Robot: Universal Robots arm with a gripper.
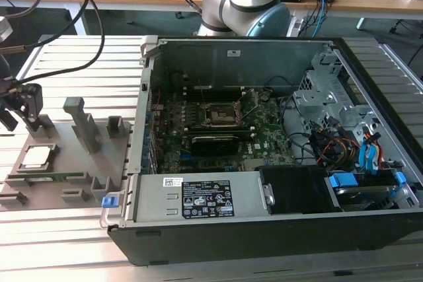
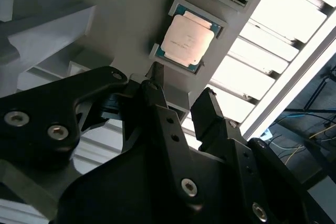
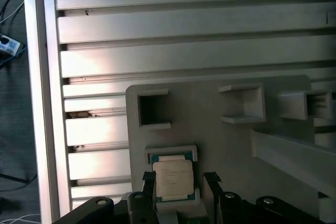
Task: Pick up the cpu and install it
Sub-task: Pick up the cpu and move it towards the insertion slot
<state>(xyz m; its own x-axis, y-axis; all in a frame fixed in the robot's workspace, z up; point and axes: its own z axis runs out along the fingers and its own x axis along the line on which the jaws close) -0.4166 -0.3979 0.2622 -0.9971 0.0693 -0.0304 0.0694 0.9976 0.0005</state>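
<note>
We hover gripper [image 2: 181, 85] above cpu [image 2: 187, 39], fingers [image 2: 160, 103] part open, gripping nothing; cpu sits in grey fixture [image 3: 210, 145] corner brackets, likely kept square for our straddling fingers

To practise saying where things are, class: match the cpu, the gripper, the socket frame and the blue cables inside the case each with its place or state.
Things:
1. cpu
2. gripper
3. socket frame
4. blue cables

Places or states:
a. at the exterior view's right end of the computer case
b. on the green board inside the case
c. lying in a pocket of the grey tray
d. fingers open, above the tray beside the cpu

Pairs: 1-c, 2-d, 3-b, 4-a.
</note>
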